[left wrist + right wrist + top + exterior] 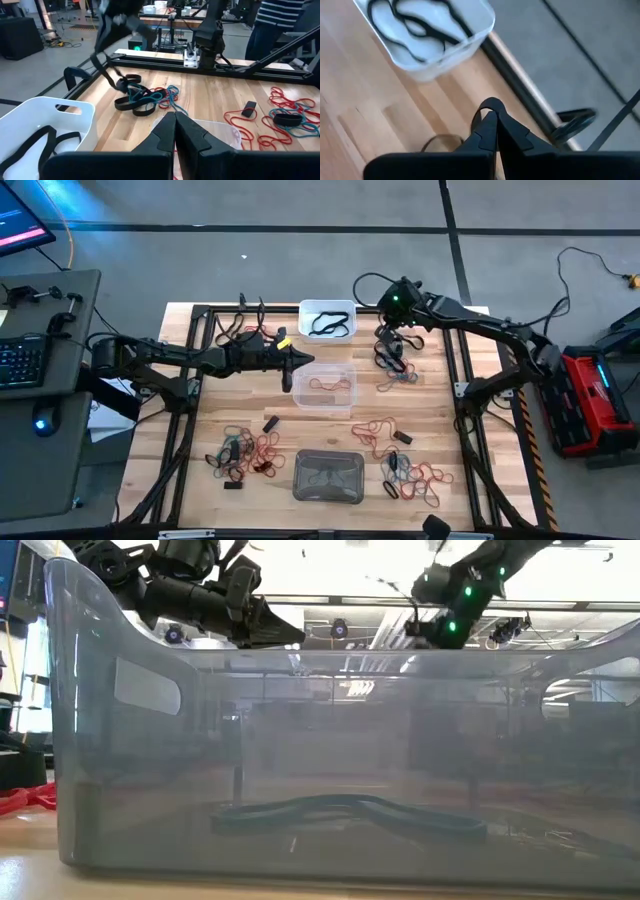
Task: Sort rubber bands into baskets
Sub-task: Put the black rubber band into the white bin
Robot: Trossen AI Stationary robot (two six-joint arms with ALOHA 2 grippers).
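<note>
No writing is legible; the right gripper pinches a black band, seemingly lifted, beside the white basket; the left gripper is closed, empty, over the clear basket

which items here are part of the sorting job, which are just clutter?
Job:
- opaque white plastic basket, black bands inside
- clear plastic basket, red band inside
- translucent grey plastic basket
- loose red, black and teal rubber bands

Clutter:
- black keyboard
- red-and-black case
</note>
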